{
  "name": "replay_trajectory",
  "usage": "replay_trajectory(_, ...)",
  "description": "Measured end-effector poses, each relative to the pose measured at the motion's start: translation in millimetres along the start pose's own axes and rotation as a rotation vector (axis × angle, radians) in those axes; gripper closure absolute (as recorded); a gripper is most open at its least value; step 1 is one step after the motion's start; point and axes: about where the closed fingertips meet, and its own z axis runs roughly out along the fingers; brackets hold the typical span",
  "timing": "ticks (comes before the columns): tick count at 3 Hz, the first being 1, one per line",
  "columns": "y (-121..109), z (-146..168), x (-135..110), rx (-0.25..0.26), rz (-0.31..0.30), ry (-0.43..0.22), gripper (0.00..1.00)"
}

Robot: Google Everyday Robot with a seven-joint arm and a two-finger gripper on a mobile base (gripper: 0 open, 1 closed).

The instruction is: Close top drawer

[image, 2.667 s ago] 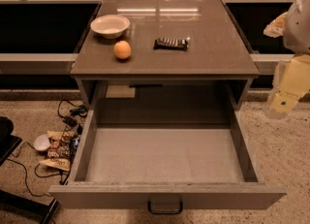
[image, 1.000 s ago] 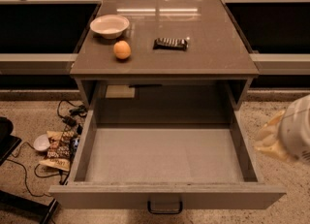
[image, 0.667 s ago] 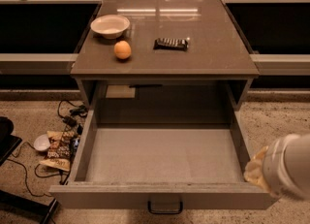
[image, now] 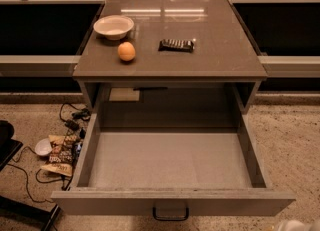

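The top drawer [image: 170, 201] is a wide, deep grey box, pulled far out of the cabinet toward me. Its inside [image: 170, 160] is bare. Its flat front faces me, with a small dark loop handle [image: 170, 213] at the lower middle. Only a pale sliver of my gripper [image: 296, 225] shows in the bottom right corner of the camera view, just right of and below the drawer front's right end. It does not touch the drawer.
On the cabinet top [image: 225, 50] are a white bowl [image: 113, 26], an orange [image: 126, 51] and a dark snack bar [image: 176, 45]. On the floor at the left lie cables [image: 72, 117], snack bags [image: 60, 152] and a black object [image: 7, 145].
My arm has moved down along the right side of the drawer, from beside the cabinet to the bottom right corner, nearly out of view. The drawer has not moved.
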Motion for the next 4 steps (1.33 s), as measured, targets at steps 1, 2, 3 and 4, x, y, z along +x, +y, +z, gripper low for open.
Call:
replay_trajectory(1, 14, 11, 12, -0.026, 0.005, 0.019, 1.0)
replay_trajectory(2, 14, 11, 12, -0.026, 0.005, 0.019, 1.0)
replay_trajectory(3, 14, 40, -9, -0.055, -0.023, -0.036, 1.0)
replay_trajectory(4, 4, 73, -47, -0.085, -0.066, -0.155, 1.0)
